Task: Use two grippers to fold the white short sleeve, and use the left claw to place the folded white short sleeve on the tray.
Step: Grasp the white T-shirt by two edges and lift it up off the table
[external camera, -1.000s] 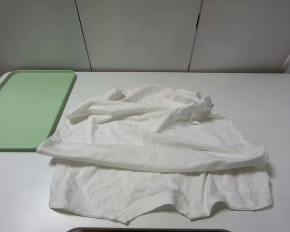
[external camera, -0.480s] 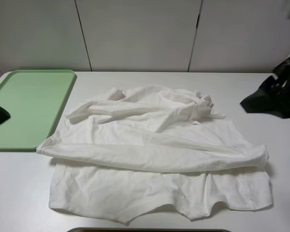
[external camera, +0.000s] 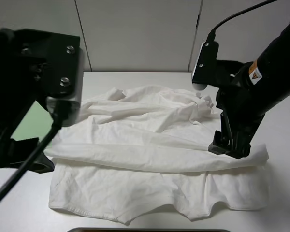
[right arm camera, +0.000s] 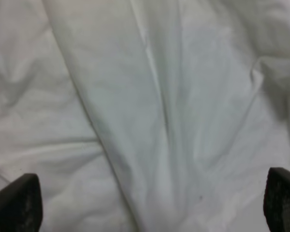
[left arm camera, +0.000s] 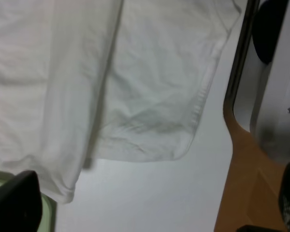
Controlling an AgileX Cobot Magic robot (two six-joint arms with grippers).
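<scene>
The T-shirt (external camera: pixel 150 145) lies crumpled across the middle of the tabletop (external camera: pixel 135 77). It is thin, soft white cotton, creased all over. A long rolled fold runs from left to right, and a stitched hem shows along the edge near the bottom of the frame. The tray (external camera: pixel 31 126) is smooth pale green plastic at the left of the frame, mostly hidden behind the left arm (external camera: pixel 24 87). The shirt's left end lies just beside it.

That arm is bulky and matte black, and it fills the left side, blurred. The left pincer (left arm camera: pixel 152 198) hangs over the shirt's left edge, fingers wide apart and holding nothing. The right arm (external camera: pixel 266 82) reaches down from the upper right. The right pincer (external camera: pixel 228 146) points down at the right end of the fold, fingers spread wide over the cloth. It does not touch.
</scene>
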